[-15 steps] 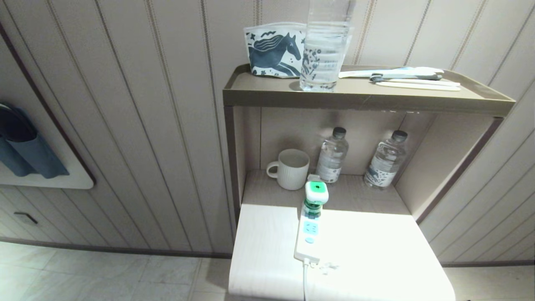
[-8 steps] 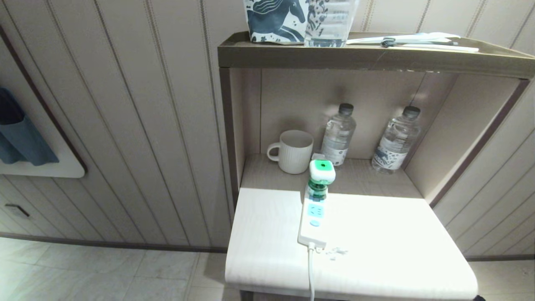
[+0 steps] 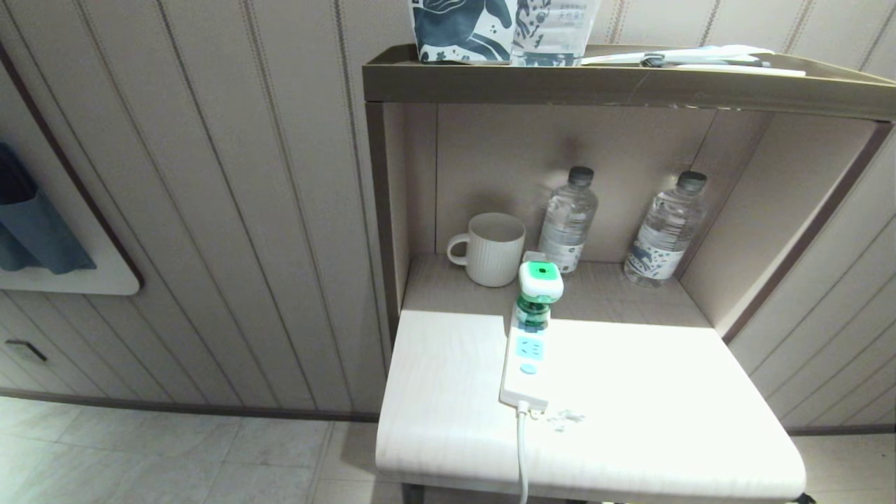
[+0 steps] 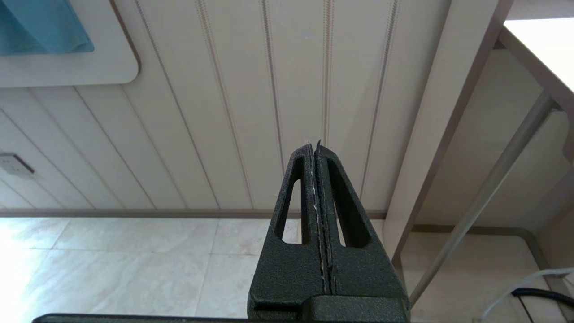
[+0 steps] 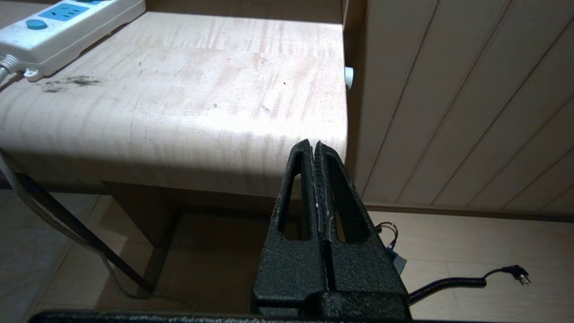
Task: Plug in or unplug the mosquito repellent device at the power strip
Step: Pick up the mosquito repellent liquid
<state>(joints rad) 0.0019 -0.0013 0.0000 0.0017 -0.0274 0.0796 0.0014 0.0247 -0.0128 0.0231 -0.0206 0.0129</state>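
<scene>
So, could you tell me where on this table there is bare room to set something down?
The table top is bare right of the power strip, out to its front edge and right side wall, and in a narrower band left of the strip. It is crowded at the back: the mug, two water bottles and the mosquito repellent device on the strip.

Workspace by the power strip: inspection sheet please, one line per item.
Surface: pale table, small dark specks near strip's cord end.
Job's things: mosquito repellent device upright, plugged into far end of power strip.
Clutter: mug, two water bottles in the niche behind.
Grippers: left gripper and right gripper shut, empty, below table level.
Cables: strip's white cord drops over front edge.
Surroundings: panelled wall, tiled floor.
</scene>
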